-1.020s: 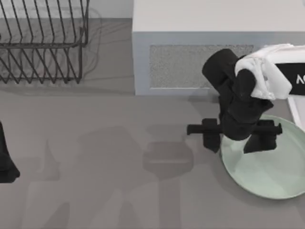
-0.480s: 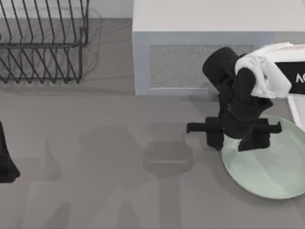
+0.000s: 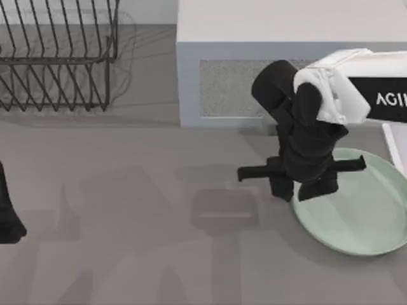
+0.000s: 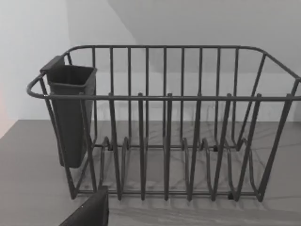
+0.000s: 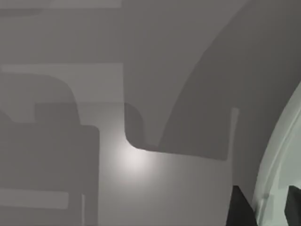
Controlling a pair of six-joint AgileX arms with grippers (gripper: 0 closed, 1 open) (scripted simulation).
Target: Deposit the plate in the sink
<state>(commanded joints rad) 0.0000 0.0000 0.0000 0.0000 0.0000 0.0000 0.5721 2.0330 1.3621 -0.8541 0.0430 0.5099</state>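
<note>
Grey table: the plate [image 3: 356, 216] lies at its right side, in front of the microwave [image 3: 286, 57].
Your right gripper [image 3: 302, 187] reaches down over the plate's left rim; your right wrist view shows the fingertips [image 5: 242, 209] straddling that rim. Your left arm sits parked at the left edge, facing the dish rack [image 4: 164, 127].
</note>
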